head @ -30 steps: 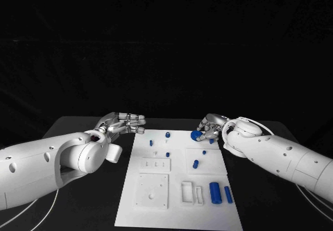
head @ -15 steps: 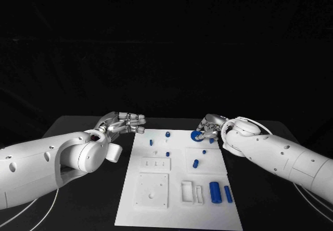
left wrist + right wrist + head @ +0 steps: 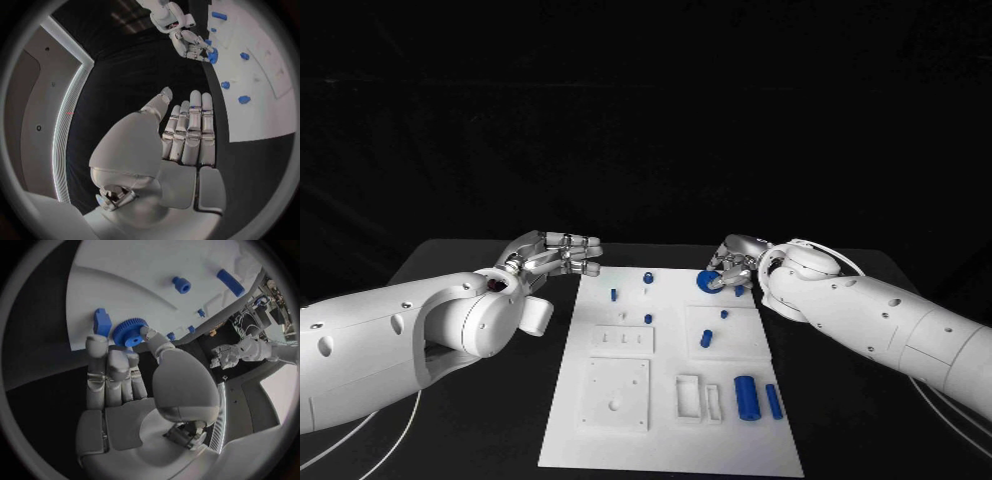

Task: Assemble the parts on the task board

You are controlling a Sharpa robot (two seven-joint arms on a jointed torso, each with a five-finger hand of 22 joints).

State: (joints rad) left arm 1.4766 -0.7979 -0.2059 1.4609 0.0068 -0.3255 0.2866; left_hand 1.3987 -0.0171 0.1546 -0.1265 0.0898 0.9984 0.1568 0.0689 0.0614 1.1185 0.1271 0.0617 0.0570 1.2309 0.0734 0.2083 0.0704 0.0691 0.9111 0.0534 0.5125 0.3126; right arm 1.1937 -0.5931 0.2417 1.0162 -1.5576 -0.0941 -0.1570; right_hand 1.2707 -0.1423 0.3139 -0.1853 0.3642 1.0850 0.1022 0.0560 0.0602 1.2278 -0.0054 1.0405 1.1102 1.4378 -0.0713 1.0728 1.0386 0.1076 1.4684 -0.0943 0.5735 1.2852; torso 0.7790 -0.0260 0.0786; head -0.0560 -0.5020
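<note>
While the right hand (image 3: 740, 265) pinches the blue gear (image 3: 128, 333) between its fingertips at the far end of the task board (image 3: 668, 440), we judge the current step to be carrying this gear to its seat. The left hand (image 3: 557, 254) holds nothing, its fingers extended side by side just off the board's edge. Next, we must align the gear over its mounting point, which we cannot identify, and lower it squarely.

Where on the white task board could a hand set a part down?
Bare board lies along the near edge of the white task board, below the two long blue cylinders. The far end is crowded by small blue pegs and the right hand holding the blue gear.
</note>
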